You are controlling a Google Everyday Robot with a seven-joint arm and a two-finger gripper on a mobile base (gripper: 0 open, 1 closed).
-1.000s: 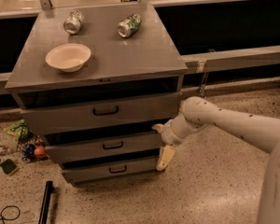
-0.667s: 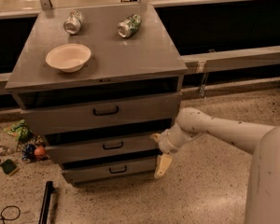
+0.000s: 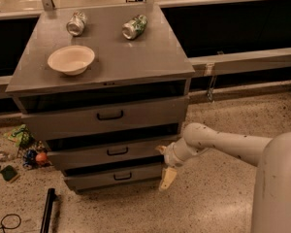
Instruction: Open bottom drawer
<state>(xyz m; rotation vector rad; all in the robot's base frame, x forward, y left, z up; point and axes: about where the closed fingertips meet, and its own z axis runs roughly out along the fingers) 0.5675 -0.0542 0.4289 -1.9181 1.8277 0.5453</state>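
the cabinet (image 3: 136,67) stands in the middle of the view, grey, with three drawers stacked under its flat top. the bottom drawer (image 3: 92,180) is the lowest of them, just above the speckled floor (image 3: 208,203), with the shallowest front. its small black loop handle (image 3: 122,176) sits near the middle of that front. a dark gap runs along the top edge of the front, under the middle drawer (image 3: 77,157). the top drawer (image 3: 63,123) has the tallest front.

the gripper (image 3: 163,164) is at the cabinet's right front corner, level with the middle and bottom drawers. its two pale fingers stand apart, one above the other, with nothing between them. the upper tip is by the right end of the middle drawer. the lower finger (image 3: 168,178) hangs down by the right end of the bottom drawer, well to the right of the handle. whether it touches the front cannot be told. the arm (image 3: 223,142) reaches in from the right, low over the floor.

on the cabinet top a pale bowl (image 3: 71,59) sits toward the front left. two cans lie on their sides near the back, a silver can (image 3: 76,23) on the left and a green can (image 3: 135,26) to its right, apart from each other.

small clutter (image 3: 24,149) lies on the floor left of the cabinet. a black bar (image 3: 48,210) lies in front of it at lower left.
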